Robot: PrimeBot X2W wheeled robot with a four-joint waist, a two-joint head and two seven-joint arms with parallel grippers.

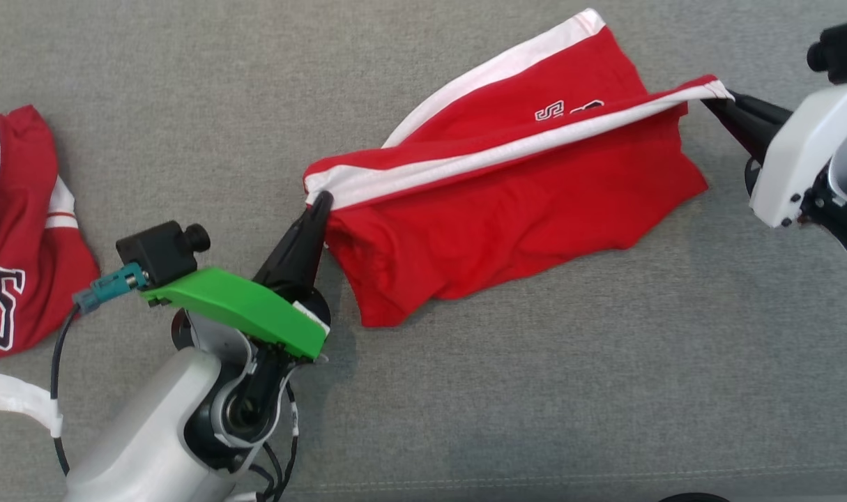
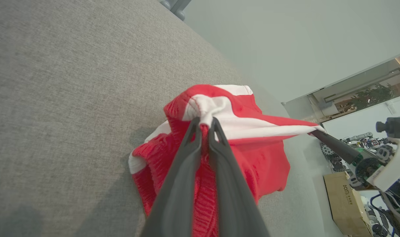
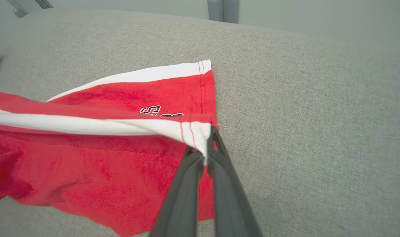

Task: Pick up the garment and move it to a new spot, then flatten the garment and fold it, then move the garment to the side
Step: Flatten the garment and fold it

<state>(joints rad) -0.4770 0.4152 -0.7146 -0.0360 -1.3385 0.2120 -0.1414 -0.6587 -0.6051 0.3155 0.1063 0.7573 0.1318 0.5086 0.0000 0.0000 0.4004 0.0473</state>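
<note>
You have the red garment [image 1: 507,202] strung between your two hands on the grey fabric surface [image 1: 535,390]. Its white-striped edge runs as a taut line from the lower left up to the upper right of the head view. The left gripper [image 1: 320,202] is at the near-left end of that edge. Its two dark fingers are pinched almost together on a bunched corner of white and red cloth, with only the fabric between them. The right gripper [image 1: 716,101] is at the far-right end. Its fingers are clamped fully on the stitched white corner, and in the right wrist view the hem pokes out just above the fingertips. Below the stretched edge, the red body of the garment sags and lies rumpled on the surface. A second layer with a white stripe and dark lettering lies flat behind it. At the left edge of the head view, well apart from both hands, a second red garment [image 1: 19,244] with large lettering lies on the same surface.
</note>
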